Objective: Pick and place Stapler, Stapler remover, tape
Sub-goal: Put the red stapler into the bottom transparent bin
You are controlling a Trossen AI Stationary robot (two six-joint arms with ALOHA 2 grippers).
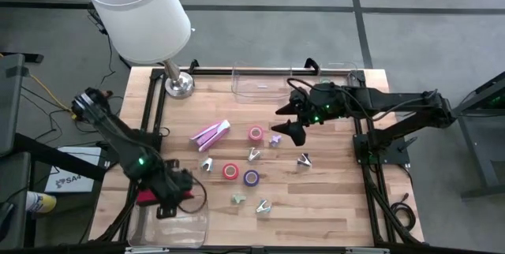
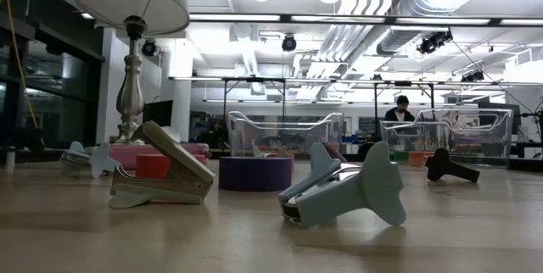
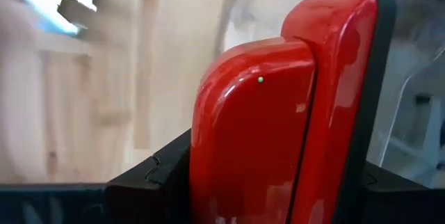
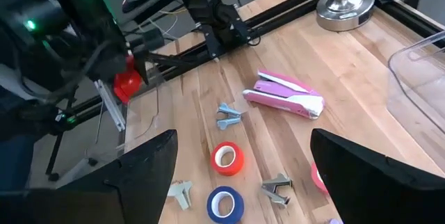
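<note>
Left gripper point(image 1: 162, 196) clamps a red stapler point(image 3: 278, 126) over the clear bin point(image 1: 170, 226), ready to release; right gripper point(image 1: 293, 130) hovers open.

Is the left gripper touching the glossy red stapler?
Touching. The left wrist view shows the left gripper with its dark fingers pressed against both sides of the glossy red stapler, no gap showing.

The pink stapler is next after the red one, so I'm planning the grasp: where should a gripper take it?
The pink stapler lies flat and clear of the tape rolls. Come straight down and pinch its long sides at mid-body; its narrow width suits the open right gripper.
</note>
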